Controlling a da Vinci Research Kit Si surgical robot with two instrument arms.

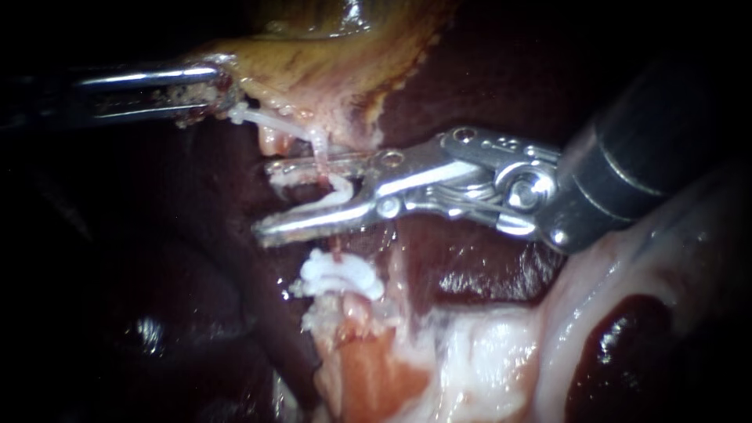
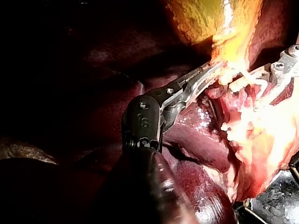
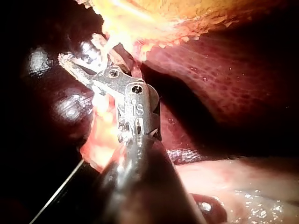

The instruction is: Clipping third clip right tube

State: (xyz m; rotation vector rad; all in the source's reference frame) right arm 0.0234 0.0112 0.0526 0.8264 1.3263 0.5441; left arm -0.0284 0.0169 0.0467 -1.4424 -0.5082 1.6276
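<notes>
Two instruments in shot: the left instrument [image 1: 215, 94], upper left of the frame, has its jaws clamped on the gallbladder [image 1: 329, 63] edge; the right instrument [image 1: 265, 199], in from the right, holds its jaws wide at centre, straddling the thin tube [image 1: 319, 153]; a white clip [image 1: 341, 190] sits in that gap; a lower clip [image 1: 337, 278] grips the tube beneath; dark liver [image 1: 470, 78] behind.
</notes>
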